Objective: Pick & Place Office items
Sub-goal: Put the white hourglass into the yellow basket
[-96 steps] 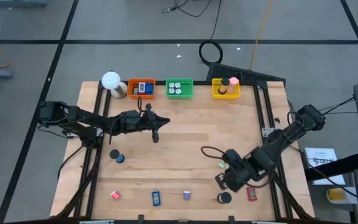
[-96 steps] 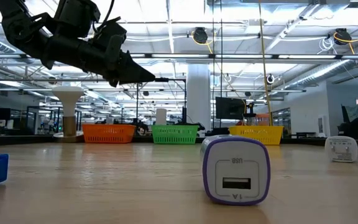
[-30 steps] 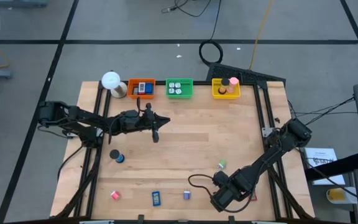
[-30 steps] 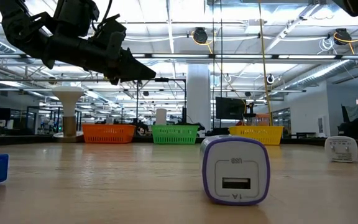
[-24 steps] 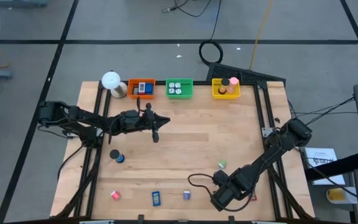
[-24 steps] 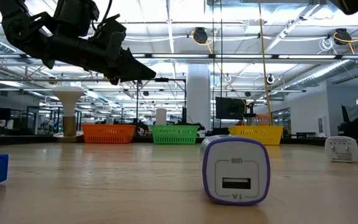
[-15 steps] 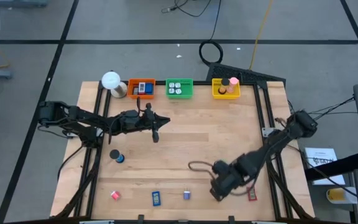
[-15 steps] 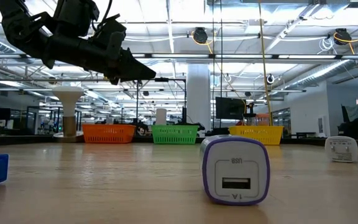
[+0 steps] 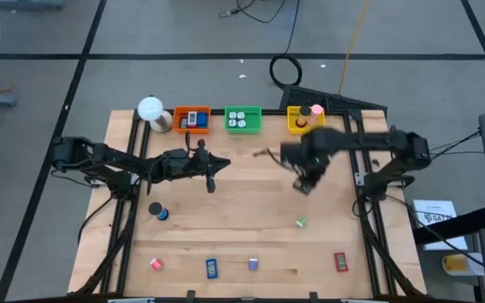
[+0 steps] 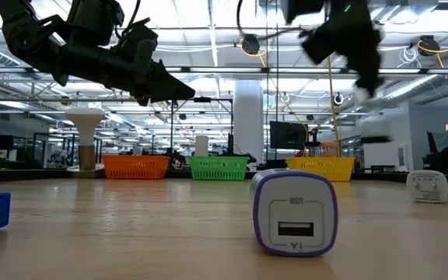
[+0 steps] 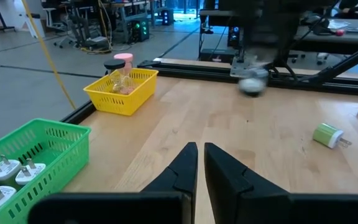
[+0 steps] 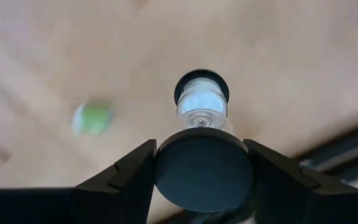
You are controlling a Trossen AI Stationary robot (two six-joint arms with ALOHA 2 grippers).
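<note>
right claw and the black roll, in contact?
Touching. The right wrist view shows it: the right claw has a finger pressed against each side of the black roll, clamping it above the table, with no gap on either side.

The right arm reaches in from the frame's right edge toward the upper centre-right, its right gripper pointing down, fingers clamped on a black roll. The left arm stretches from the left edge toward centre, left gripper closed and empty.
</note>
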